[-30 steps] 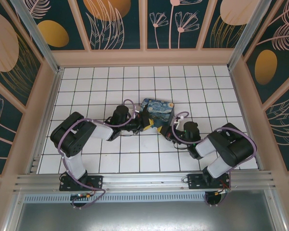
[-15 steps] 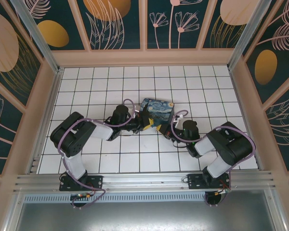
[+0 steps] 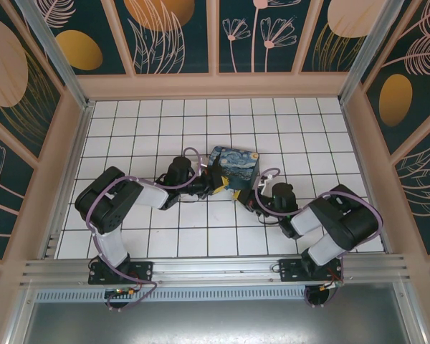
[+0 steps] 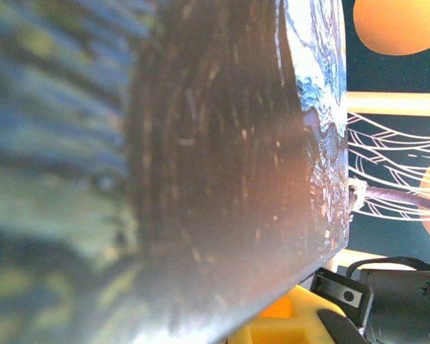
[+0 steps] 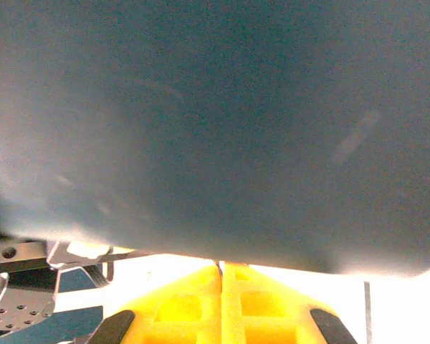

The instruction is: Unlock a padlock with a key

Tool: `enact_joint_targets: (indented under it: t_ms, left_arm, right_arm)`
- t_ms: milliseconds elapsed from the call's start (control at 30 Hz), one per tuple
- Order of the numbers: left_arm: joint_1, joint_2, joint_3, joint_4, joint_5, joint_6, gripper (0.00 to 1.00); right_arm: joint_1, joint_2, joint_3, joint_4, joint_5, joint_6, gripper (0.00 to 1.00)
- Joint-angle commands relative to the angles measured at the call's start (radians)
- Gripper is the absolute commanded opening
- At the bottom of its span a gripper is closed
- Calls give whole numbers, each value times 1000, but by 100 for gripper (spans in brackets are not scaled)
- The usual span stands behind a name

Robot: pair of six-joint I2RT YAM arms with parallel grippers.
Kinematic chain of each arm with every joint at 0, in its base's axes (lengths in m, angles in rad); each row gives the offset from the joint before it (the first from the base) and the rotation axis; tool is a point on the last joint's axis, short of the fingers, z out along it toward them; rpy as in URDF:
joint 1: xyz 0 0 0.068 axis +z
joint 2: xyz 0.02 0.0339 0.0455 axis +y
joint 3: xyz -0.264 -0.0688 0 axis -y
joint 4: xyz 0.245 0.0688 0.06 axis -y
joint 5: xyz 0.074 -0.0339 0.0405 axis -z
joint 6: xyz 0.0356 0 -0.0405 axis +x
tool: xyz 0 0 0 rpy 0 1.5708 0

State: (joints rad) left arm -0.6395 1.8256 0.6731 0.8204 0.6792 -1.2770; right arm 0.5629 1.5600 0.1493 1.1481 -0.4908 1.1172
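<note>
My right gripper (image 5: 221, 269) has its yellow fingers pressed together, and a thin dark sliver, the key (image 5: 217, 265), sticks out between their tips. A dark teal surface hangs just above them. From above, the right gripper (image 3: 242, 193) sits at the near edge of the starry-night box (image 3: 233, 166). My left gripper (image 3: 218, 188) is pushed against the box's near left corner. In the left wrist view the box (image 4: 222, 143) is blurred and very close, with one yellow finger (image 4: 287, 326) below it, so the jaws' state is unclear. The padlock is hidden.
The white tiled floor (image 3: 165, 129) is ringed by a wooden rim and painted walls (image 3: 175, 36). The right arm's black wrist (image 4: 401, 301) and purple cable (image 4: 401, 197) show past the box. An aluminium rail (image 3: 215, 269) runs along the near edge by both bases.
My right gripper has barely moved from its place by the box's near edge and the left gripper. The left arm and the box have stayed put.
</note>
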Motion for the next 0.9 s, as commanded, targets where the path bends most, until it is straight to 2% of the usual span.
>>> enact_joint_targets:
  t_ms: [0, 433, 867]
  left_arm:
    - [4, -11, 0, 62, 5, -1, 0]
    - [4, -10, -7, 66, 5, -1, 0]
    - [4, -17, -12, 70, 7, -2, 0]
  right_arm:
    - [6, -25, -19, 5, 11, -2, 0]
    - [16, -71, 45, -60, 17, -5, 0]
    - [15, -20, 81, -37, 18, 0, 0]
